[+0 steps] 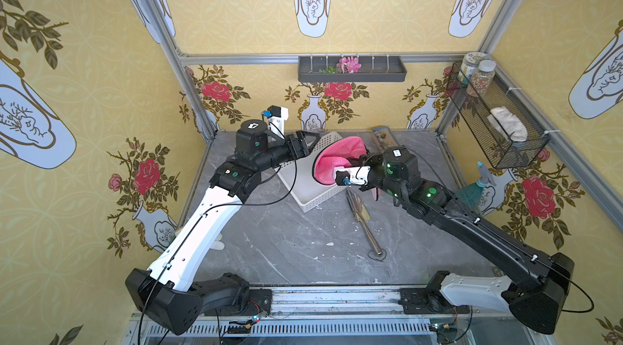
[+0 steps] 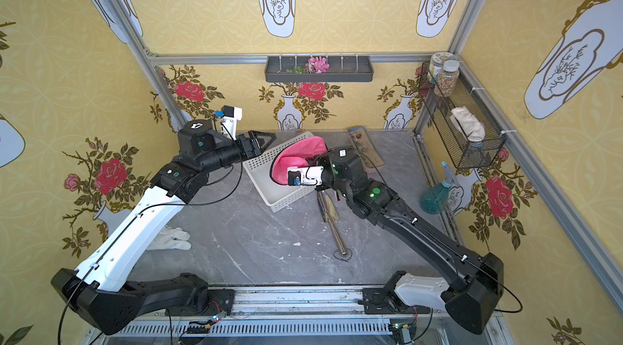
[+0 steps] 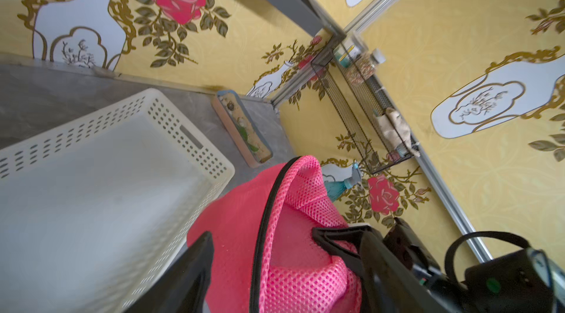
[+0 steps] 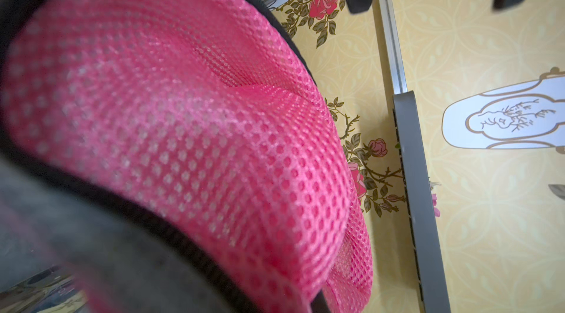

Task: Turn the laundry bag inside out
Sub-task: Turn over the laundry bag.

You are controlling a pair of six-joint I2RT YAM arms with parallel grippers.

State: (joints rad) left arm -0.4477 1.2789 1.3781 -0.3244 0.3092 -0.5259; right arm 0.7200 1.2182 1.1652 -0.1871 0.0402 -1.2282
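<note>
The laundry bag [image 1: 337, 158] [image 2: 296, 159] is pink mesh with black zipper trim, and it hangs in the air over the far part of a white basket. It fills the left and middle of the right wrist view [image 4: 183, 112]. My right gripper [image 1: 359, 160] is shut on the bag's right side, and the fabric and the wrist camera hide most of its jaws. My left gripper [image 1: 312, 143] [image 2: 266, 143] is at the bag's left edge. In the left wrist view its jaws [image 3: 263, 235] stand wide open on either side of the bag's rim [image 3: 290, 235], not closed on it.
The white perforated basket [image 1: 313, 198] sits under the bag. A metal trowel [image 1: 364, 222] lies on the grey table in front of it. A long tray [image 1: 384, 136] is at the back, a spray bottle [image 1: 475, 188] at the right wall and a white glove [image 2: 172, 239] by the left arm.
</note>
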